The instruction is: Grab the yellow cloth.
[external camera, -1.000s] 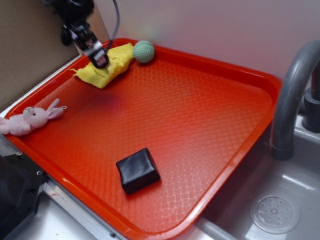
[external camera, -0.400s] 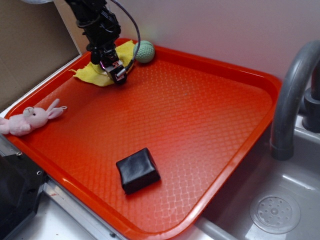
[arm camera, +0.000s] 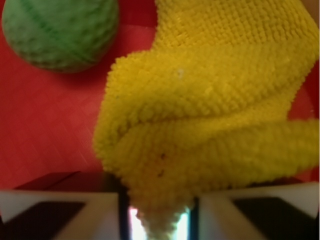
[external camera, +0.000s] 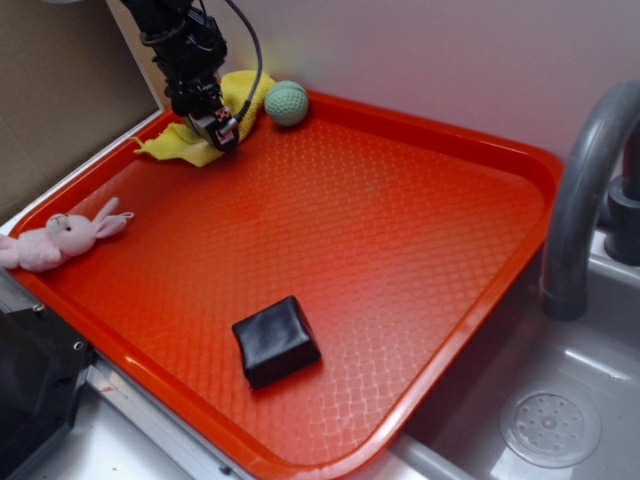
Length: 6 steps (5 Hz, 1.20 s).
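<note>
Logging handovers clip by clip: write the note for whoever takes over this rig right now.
Gripper: fingers shut on the yellow cloth; the wrist view shows a fold pinched between them.
Cloth: far left corner of the red tray, beside the green ball.
Done: grasp made.
Left: lift, confirm the cloth comes away.
Bunny and black block are well away from the gripper.

There is one yellow cloth point(external camera: 180, 142). There is one green ball point(external camera: 286, 103). There is one pink bunny point(external camera: 58, 238). There is one black block point(external camera: 276, 340). All of them sit on one big red tray point(external camera: 430, 140). There is one gray tap point(external camera: 580, 200) beside the tray, and one round drain point(external camera: 550, 428) in the sink.
</note>
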Motion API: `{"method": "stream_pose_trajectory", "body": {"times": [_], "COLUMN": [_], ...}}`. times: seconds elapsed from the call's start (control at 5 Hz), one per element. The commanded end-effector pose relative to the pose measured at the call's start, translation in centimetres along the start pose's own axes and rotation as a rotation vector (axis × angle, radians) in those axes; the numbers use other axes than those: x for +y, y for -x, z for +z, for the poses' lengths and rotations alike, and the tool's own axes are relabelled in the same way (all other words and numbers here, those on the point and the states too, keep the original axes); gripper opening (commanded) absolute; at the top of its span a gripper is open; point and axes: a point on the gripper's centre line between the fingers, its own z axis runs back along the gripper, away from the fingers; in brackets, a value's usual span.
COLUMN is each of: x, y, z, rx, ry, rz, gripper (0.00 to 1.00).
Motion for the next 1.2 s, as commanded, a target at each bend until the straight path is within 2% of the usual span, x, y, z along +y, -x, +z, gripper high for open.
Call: {"method": "stream_pose_trajectory", "body": {"times": [0.0,0.2,0.4,0.6,0.8,1.0], "x": [0.7,-2.3,-5.4,-7.4,-9.1,-9.5], "y": [0.3,2.0,3.9,3.2,2.2,2.2], "z": [2.0,7.3,13.0,18.4,20.6,19.5], "rx": [-0.046,-0.05,-0.02,0.042,0.08,0.038], "ry": [-0.022,0.049,0.196,0.271,0.28,0.23], "rz": [0.049,0.061,0.015,-0.016,-0.087,-0.065], "gripper": [0.0,0.0,0.0,0.0,0.0,0.0]}}
